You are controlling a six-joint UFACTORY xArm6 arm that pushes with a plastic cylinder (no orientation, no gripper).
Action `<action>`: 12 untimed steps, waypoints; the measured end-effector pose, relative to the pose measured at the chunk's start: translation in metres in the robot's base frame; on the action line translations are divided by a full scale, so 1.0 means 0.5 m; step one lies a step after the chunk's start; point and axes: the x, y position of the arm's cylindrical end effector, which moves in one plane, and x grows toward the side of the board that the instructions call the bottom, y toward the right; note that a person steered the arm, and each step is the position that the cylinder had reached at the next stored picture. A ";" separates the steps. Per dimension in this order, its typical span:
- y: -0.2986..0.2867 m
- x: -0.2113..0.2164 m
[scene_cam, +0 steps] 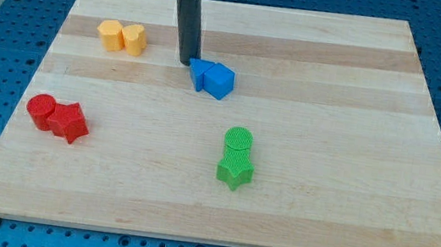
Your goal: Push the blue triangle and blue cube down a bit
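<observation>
The blue triangle (199,74) and the blue cube (219,81) sit touching each other near the board's upper middle, the triangle on the left. My tip (187,62) is at the end of the dark rod, just above and left of the blue triangle, touching or almost touching its upper left edge.
Two yellow blocks (122,37) sit together at the upper left. A red cylinder (40,109) and a red star (69,122) sit at the left. A green cylinder (238,143) and a green star (234,172) sit below the blue pair. The wooden board (352,158) lies on a blue perforated table.
</observation>
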 end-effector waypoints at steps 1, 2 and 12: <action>-0.057 -0.012; -0.107 -0.005; 0.045 -0.126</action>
